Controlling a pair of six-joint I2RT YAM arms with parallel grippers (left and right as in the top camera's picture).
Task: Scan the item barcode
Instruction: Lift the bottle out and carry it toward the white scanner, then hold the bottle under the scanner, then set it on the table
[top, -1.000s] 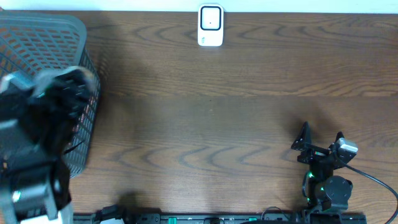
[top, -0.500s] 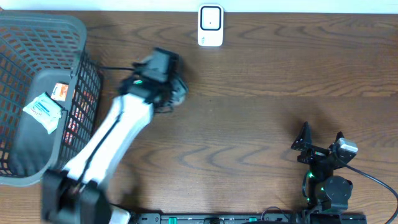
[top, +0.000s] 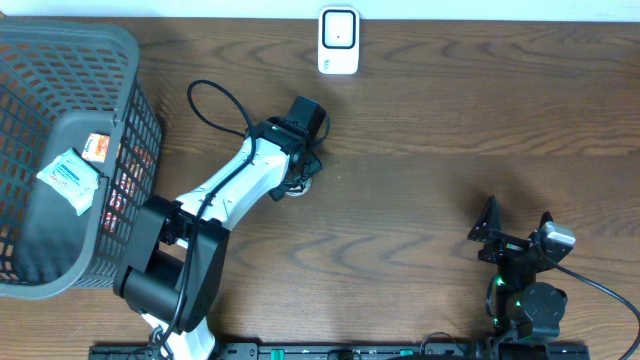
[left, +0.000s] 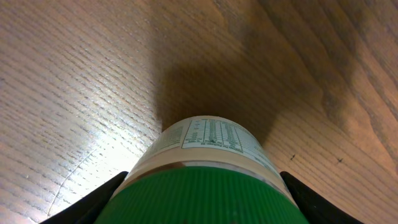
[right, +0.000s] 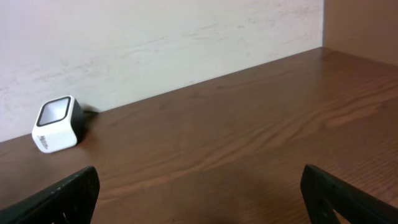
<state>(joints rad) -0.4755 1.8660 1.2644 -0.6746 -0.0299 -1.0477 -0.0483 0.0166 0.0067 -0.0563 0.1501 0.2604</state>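
Overhead, a grey mesh basket is seen at the left edge of the wooden table, and a white packet with an orange-labelled one beside it is seen lying inside. Just right of the basket, the left arm is stretched out over the middle of the table, and the left gripper is held partly closed around a jar with a ribbed green lid and a pale printed label. In the left wrist view the two fingers are pressed against opposite sides of the lid, and the jar's base is pointed down at the wood; whether it rests on the surface cannot be told. The white scanner is placed at the far edge, slightly right of the jar and well apart from it. At the near right, the right gripper is held wide apart, and nothing is gripped between its fingers; in its wrist view the scanner is seen far off against the wall.
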